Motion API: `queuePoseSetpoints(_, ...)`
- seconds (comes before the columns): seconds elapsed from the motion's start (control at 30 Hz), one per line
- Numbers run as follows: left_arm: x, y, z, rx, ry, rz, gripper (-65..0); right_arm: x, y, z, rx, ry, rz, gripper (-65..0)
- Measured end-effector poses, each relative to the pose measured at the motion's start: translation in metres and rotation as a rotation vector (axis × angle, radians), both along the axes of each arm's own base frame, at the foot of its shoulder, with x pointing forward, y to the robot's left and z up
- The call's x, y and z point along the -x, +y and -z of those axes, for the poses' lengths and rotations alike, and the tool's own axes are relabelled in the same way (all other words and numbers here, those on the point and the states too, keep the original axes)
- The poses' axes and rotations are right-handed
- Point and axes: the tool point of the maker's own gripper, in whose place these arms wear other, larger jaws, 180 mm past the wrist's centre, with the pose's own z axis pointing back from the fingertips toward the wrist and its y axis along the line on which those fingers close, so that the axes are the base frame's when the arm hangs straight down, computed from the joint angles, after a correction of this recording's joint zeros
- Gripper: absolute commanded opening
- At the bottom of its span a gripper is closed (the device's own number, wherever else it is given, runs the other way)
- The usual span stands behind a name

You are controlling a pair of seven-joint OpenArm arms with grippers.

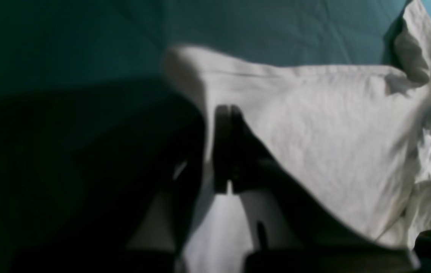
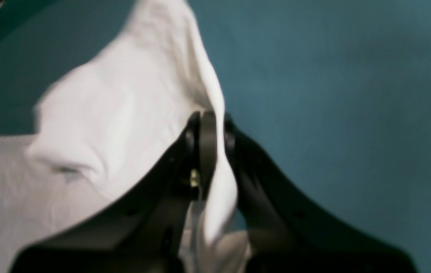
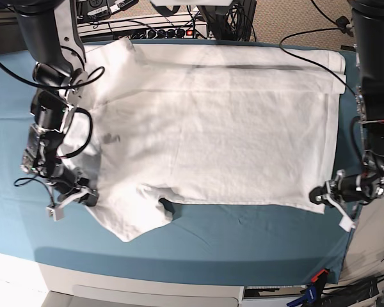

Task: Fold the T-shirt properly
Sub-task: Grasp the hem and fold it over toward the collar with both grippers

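Note:
The white T-shirt (image 3: 217,128) lies spread out on the teal cloth, its near sleeve (image 3: 131,214) pointing toward the front edge. At the shirt's near right corner, my left gripper (image 3: 319,194) is shut on the hem. The left wrist view shows the gripper (image 1: 226,112) with its jaws pressed together on a raised fold of the T-shirt (image 1: 333,132). My right gripper (image 3: 88,197) is shut on the shirt's edge beside the near sleeve on the left. In the right wrist view that gripper (image 2: 212,119) pinches a lifted ridge of the T-shirt (image 2: 117,113).
The teal cloth sheet (image 3: 243,236) covers the table beneath the shirt, out to the front edge (image 3: 147,284). Cables and a power strip (image 3: 160,31) run behind the far edge. Both arm columns stand at the far corners.

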Motion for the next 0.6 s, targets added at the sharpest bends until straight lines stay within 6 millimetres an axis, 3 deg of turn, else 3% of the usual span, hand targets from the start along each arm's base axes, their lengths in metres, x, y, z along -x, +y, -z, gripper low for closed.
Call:
queuePoseSetpoints(0.13, 0.009, 0.013, -0.024, 0.065, -0.015, 0.038, -65.0, 0.010, -0.012, -0.015, -0.015, -0.040, 0.010, -65.0)
queuePoseSetpoints(0.33, 0.037, 0.021, -0.054, 0.255, 0.038, 0.094, -65.0, 0.040, -0.017, -0.021, -0.035, -0.047, -0.014, -65.0)
queuePoseSetpoints(0.43, 0.052, 0.036, -0.054, 0.225, 0.087, 0.118, -65.0, 0.058, -0.011, -0.020, -0.029, -0.041, -0.051, -65.0)
queuePoseSetpoints(0.6, 0.060, 0.061, -0.058, 0.191, 0.086, 0.080, -65.0, 0.093, 0.003, -0.019, 0.024, -0.028, -0.122, -65.0)
